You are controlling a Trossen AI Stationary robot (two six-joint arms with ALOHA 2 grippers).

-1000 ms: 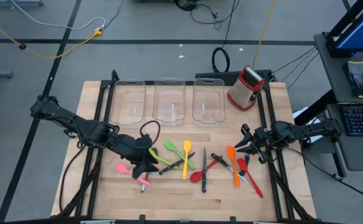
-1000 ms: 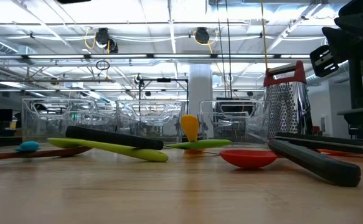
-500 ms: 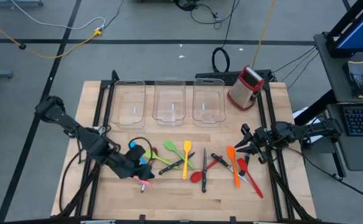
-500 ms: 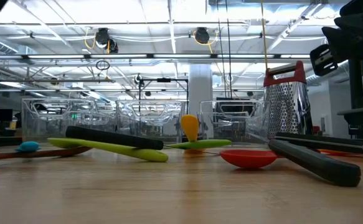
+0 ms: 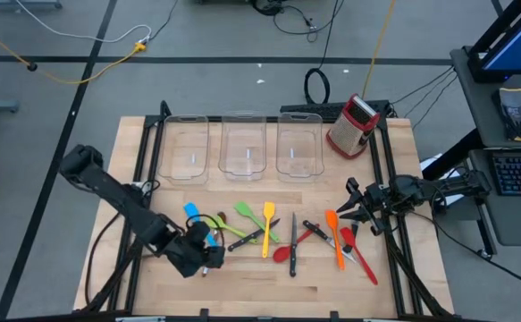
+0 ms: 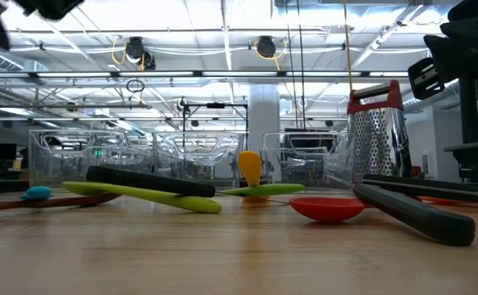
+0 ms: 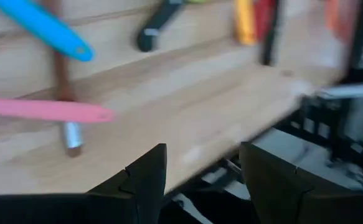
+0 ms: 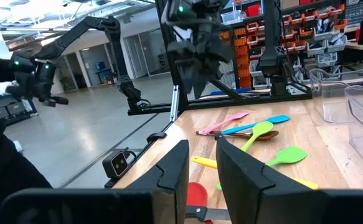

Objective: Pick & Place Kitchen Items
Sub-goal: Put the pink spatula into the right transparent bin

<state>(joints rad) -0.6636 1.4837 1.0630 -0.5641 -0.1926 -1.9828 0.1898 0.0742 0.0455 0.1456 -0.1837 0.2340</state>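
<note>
The kitchen items lie loose on the wooden table: a blue spatula (image 5: 191,213), a green spoon (image 5: 233,234), a green spatula (image 5: 245,213), a yellow spatula (image 5: 267,224), a black-handled knife (image 5: 293,234), a red spoon (image 5: 285,253), an orange spatula (image 5: 334,235) and a red spatula (image 5: 361,257). My left gripper (image 5: 208,256) hangs open above the table's near left part, slanting down. Its fingers (image 7: 147,177) stand apart with nothing between them, just short of a pink handle (image 7: 44,110) and the blue handle (image 7: 41,28). My right gripper (image 5: 353,211) waits at the right edge, slightly open (image 8: 201,171) and empty.
Three clear bins (image 5: 245,148) stand in a row at the far side. A red-and-steel box grater (image 5: 351,125) stands to their right. Bare wood lies along the near edge (image 5: 269,291). Black frame rails (image 5: 144,161) run along both sides of the table.
My left gripper has gone down and toward the table's near edge, rolling about its own axis as it went. The blue spatula, which the arm covered a second ago, now shows. The utensils have kept their places.
</note>
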